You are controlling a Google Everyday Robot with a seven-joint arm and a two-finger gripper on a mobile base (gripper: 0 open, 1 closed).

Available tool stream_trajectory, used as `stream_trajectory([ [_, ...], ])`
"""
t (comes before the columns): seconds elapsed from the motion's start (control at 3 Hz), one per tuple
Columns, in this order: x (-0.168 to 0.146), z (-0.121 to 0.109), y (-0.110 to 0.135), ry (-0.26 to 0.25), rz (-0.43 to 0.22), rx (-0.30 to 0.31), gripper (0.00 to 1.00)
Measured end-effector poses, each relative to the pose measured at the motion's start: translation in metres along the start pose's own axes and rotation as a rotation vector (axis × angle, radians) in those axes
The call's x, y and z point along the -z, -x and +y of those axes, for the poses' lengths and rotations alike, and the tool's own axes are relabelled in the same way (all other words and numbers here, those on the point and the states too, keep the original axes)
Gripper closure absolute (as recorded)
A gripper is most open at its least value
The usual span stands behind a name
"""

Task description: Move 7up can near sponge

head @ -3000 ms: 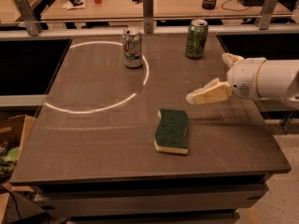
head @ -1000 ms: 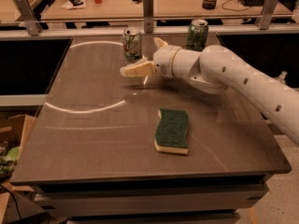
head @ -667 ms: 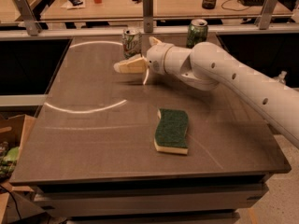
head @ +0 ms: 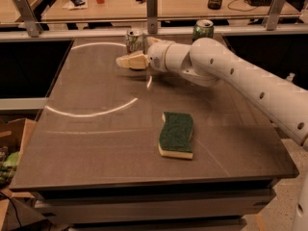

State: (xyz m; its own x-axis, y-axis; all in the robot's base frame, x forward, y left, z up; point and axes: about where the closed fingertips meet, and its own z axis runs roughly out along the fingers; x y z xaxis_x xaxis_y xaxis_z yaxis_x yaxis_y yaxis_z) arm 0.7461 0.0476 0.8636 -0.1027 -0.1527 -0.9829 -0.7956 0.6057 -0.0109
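Observation:
The 7up can [head: 134,38], pale silver with a silver top, stands upright at the far middle of the dark table. My gripper [head: 135,51] is at the can, coming in from the right on a white arm. It is open: one cream finger [head: 131,61] lies in front of the can's base and the other sits at the can's right side. The can's lower part is hidden behind the fingers. I cannot tell whether they touch it. The sponge [head: 177,134], dark green on top with a pale yellow base, lies flat at the near right of centre, well apart from the can.
A darker green can [head: 203,30] stands at the far edge behind the arm. The table [head: 86,143] has a white arc marked on its left half. A rail with metal posts [head: 152,6] runs behind it. A cardboard box [head: 9,148] sits at floor level on the left.
The arm has swung from the right side of the table to the far middle. The gripper has moved left and back up to the 7up can. The sponge and both cans have not moved.

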Motion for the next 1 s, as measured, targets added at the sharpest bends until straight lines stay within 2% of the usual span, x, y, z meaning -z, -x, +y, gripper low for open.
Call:
stream_trajectory([
  [0.67,0.0,-0.003,0.002,0.039,-0.012,0.028,0.64],
  [1.0,0.019,-0.013,0.013,0.06,-0.004,0.027,0.88],
])
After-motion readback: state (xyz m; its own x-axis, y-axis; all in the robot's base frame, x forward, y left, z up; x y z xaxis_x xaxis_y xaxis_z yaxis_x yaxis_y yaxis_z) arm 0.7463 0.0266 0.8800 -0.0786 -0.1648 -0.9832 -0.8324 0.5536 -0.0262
